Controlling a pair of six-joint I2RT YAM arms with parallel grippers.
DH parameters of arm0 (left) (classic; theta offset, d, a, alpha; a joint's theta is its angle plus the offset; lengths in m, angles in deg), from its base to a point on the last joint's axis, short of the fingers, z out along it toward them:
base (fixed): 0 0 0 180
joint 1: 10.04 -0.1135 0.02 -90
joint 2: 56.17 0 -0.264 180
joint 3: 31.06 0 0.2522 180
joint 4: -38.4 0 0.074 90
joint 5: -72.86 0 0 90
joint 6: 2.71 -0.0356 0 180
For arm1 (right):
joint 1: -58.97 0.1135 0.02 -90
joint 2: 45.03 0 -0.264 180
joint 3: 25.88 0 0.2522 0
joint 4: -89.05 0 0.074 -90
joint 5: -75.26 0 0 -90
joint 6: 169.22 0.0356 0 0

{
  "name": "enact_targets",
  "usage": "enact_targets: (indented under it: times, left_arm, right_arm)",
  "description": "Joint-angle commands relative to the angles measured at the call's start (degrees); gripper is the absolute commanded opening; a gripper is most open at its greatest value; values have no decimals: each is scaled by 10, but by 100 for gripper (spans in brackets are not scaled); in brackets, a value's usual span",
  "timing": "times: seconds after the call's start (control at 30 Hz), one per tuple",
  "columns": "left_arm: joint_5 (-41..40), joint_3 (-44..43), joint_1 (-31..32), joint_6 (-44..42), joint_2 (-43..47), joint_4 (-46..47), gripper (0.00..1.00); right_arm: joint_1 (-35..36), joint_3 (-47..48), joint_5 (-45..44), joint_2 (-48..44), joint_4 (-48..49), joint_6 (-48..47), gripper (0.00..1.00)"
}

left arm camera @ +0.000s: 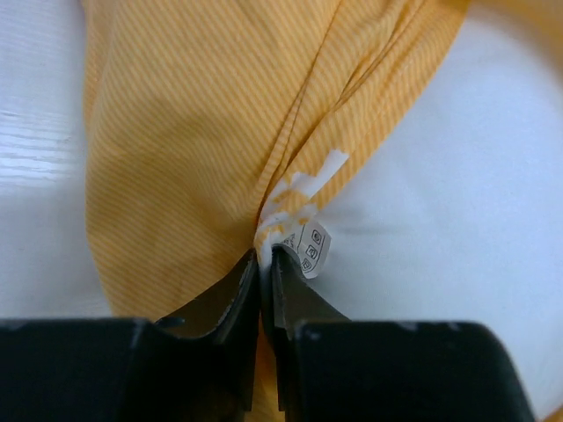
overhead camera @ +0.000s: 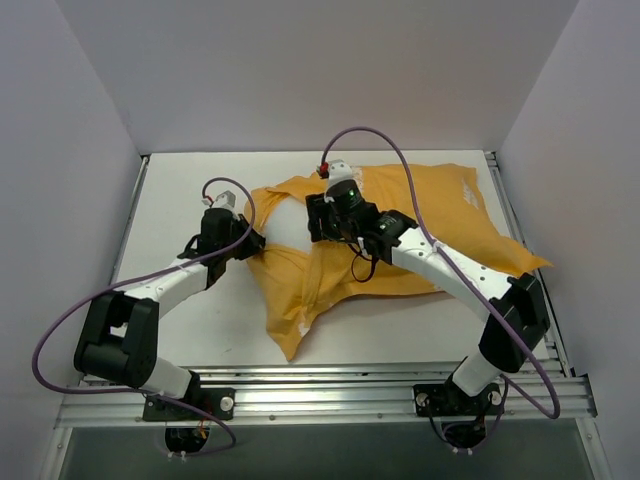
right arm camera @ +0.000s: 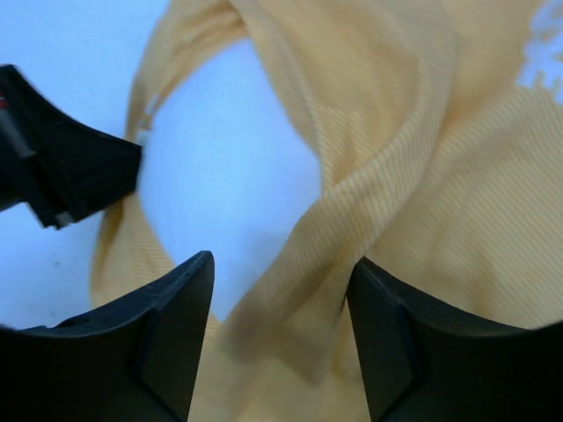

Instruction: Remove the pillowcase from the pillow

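Left tool [left arm camera: 266, 264] is pinched shut on a gathered edge of the pillowcase [overhead camera: 460, 230], just beside its care label [left arm camera: 312, 249]; right tool [right arm camera: 281, 272] stands open over a twisted fold, holding nothing. The pillowcase sprawls across the centre and right of the top view on the table [overhead camera: 240, 335], with what looks like the white pillow [right arm camera: 229, 176] showing at its mouth. The cloth is likely light, limp and slippery, best gripped at the hem; the plump pillow will probably drag inside

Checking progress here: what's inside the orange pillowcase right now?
White pillow fabric shows through a gap in the pillowcase in the right wrist view. From above, orange cloth covers it, so how much of the pillow sits inside cannot be seen.
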Motion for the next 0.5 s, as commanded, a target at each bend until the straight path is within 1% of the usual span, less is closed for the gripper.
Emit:
enact_targets:
  times: [0.0,0.03,0.07,0.2,0.33,0.43,0.47]
  left_arm:
    - [74,8,9,15,27,61,18]
    - [75,13,9,15,29,63,18]
    - [76,15,9,17,32,65,18]
    - [81,22,10,25,41,73,18]
    - [82,22,12,28,43,72,18]
    - [84,21,13,29,43,70,18]
    - [83,22,13,29,44,70,18]
  right_arm:
    - [33,96,-37,-1,-85,-31,58]
    - [39,112,-42,5,-92,-33,61]
    - [44,127,-48,8,-104,-34,66]
    - [68,186,-32,37,-105,-46,70]
    - [72,217,-9,94,-90,-44,69]
    - [72,222,25,130,-71,-44,65]
    - [72,214,30,136,-54,-44,60]
